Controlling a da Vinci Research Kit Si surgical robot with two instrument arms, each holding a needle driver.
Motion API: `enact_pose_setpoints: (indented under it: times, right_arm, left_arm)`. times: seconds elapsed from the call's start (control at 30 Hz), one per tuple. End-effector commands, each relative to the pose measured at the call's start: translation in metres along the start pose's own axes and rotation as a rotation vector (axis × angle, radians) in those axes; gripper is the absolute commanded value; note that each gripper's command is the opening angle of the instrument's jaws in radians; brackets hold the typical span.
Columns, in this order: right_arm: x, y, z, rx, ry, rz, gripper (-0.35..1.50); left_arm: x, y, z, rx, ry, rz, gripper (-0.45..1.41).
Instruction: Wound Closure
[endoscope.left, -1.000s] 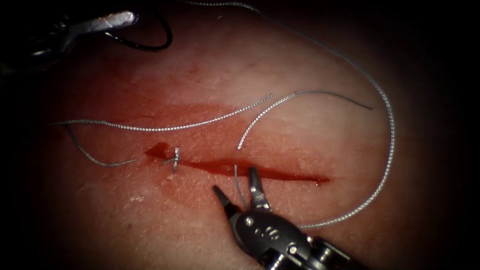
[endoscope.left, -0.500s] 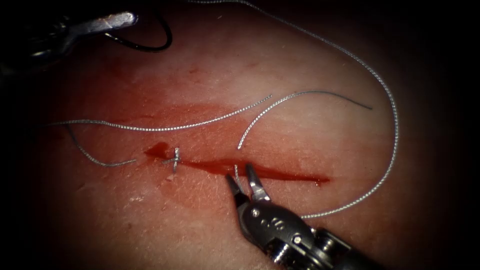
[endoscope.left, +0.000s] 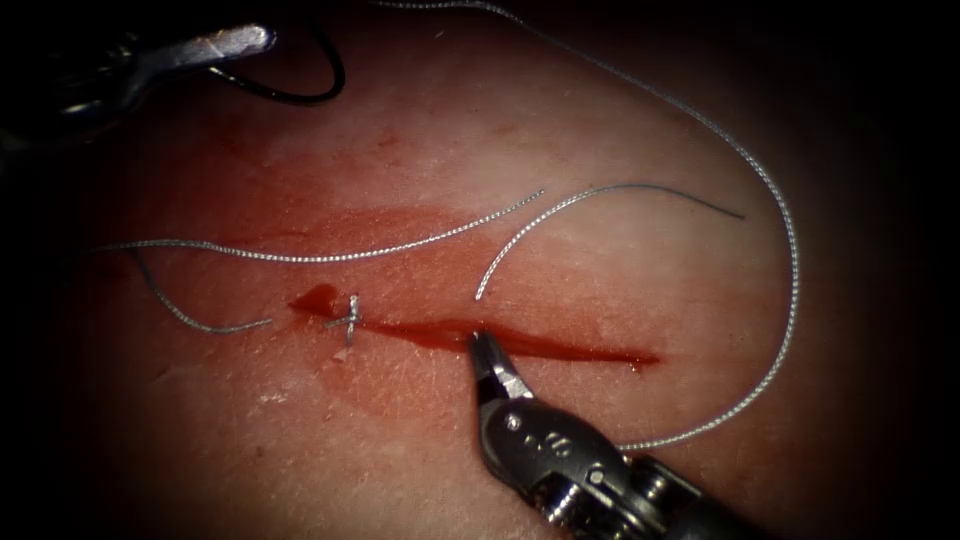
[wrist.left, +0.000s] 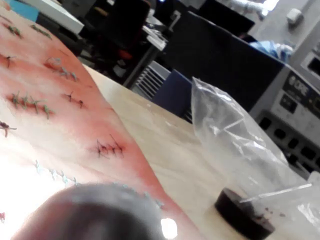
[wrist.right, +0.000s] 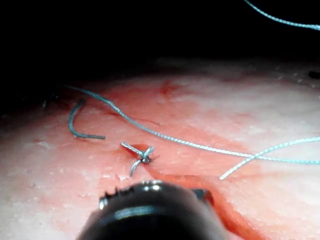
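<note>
The cut (endoscope.left: 570, 349) runs across the tissue (endoscope.left: 420, 150), wet with red fluid (endoscope.left: 400, 225). One knotted stitch (endoscope.left: 350, 320) sits at its left end. My right tool (endoscope.left: 482, 346) comes up from below, jaws shut on the long thread where it rises from the middle of the cut. From there the long thread (endoscope.left: 785, 230) loops off to the right and upward. My left tool (endoscope.left: 250, 40) rests at the far upper left, shut on the dark curved needle (endoscope.left: 325, 88) near one end; the needle is outside the tissue. The stitch (wrist.right: 142, 157) also shows in the right wrist view.
Loose cut ends of thread lie above the cut: a long one and a short one (endoscope.left: 190, 318) at the left. The curved one is the tail of the held thread, still through the tissue. The left wrist view has older stitches (wrist.left: 107, 148), a plastic bag (wrist.left: 235, 140) and a dark cap (wrist.left: 242, 212) on the bench.
The right tool's jaws were open around the long thread; they slid up toward the cut and closed on it. The long loop shifted slightly. The left tool stayed still.
</note>
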Motion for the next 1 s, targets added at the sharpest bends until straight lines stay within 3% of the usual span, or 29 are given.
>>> enact_pose_setpoints:
  times: [0.03, 0.23, 0.33, 0.57, 0.6, 0.8, 0.9, 1.0]
  right_arm:
    - [0.0012, 0.0001, 0.0001, -0.004, 0.007, 0.004, -0.35]
    - [0.0006, 0.0014, -0.0016, -0.013, -0.016, 0.007, -0.35]
    - [-0.0003, 0.0042, -0.0035, -0.039, -0.028, 0.012, -0.35]
    - [-0.0014, 0.0149, -0.0061, -0.144, -0.049, 0.029, -0.35]
    - [-0.0018, 0.0179, -0.0066, -0.172, -0.053, 0.03, -0.35]
    - [-0.0032, 0.0263, -0.008, -0.261, -0.061, 0.031, -0.35]
    - [-0.0034, 0.0285, -0.0084, -0.281, -0.065, 0.032, -0.35]
    - [-0.0033, 0.0281, -0.0086, -0.274, -0.065, 0.047, -0.35]
  left_arm:
    - [-0.0012, -0.0007, 0.0004, 0.006, -0.007, 0.006, -0.38]
    - [-0.0012, -0.0007, 0.0004, 0.008, -0.005, 0.006, -0.38]
    - [-0.0013, -0.0007, 0.0004, 0.008, -0.004, 0.006, -0.38]
    - [-0.0013, -0.0007, 0.0004, 0.008, -0.004, 0.006, -0.38]
    - [-0.0013, -0.0007, 0.0004, 0.008, -0.004, 0.006, -0.38]
    - [-0.0012, -0.0007, 0.0004, 0.008, -0.005, 0.006, -0.43]
    - [-0.0012, -0.0007, 0.0005, 0.008, -0.005, 0.006, -0.45]
    - [-0.0012, -0.0007, 0.0006, 0.007, -0.006, 0.006, -0.45]
